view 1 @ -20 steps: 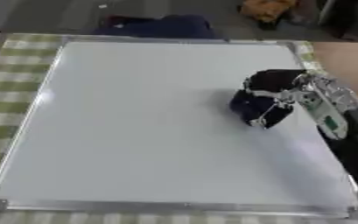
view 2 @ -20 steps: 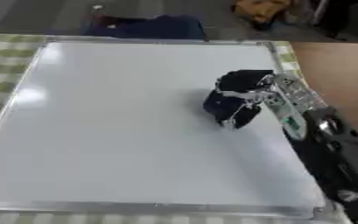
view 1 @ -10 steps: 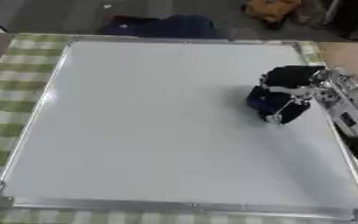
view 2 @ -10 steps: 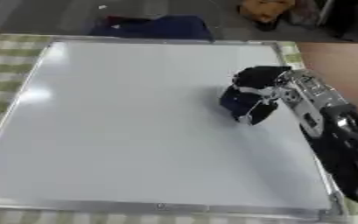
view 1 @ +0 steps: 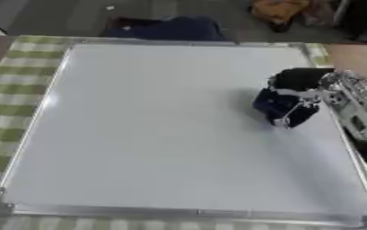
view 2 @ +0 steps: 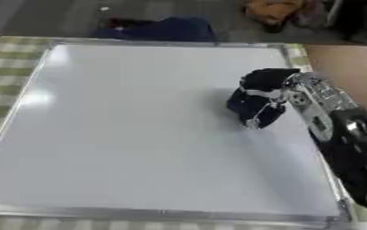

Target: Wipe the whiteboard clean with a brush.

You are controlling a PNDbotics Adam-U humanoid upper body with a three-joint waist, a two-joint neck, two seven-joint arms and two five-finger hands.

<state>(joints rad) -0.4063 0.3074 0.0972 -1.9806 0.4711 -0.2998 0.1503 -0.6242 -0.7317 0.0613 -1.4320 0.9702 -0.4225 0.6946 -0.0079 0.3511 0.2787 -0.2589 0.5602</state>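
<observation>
Left eye view: right hand (view 1: 308, 96) at right-center of the whiteboard (view 1: 155, 130), fingers curled around a dark brush (view 1: 284, 107). Brush sits under the hand, touching the board.

Green checked tablecloth (view 1: 17, 96), grey floor (view 1: 68, 18) beyond.

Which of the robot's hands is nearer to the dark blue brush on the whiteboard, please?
The right. The right hand has its fingers curled around the brush on the whiteboard's right side. The left hand shows in neither view.
</observation>
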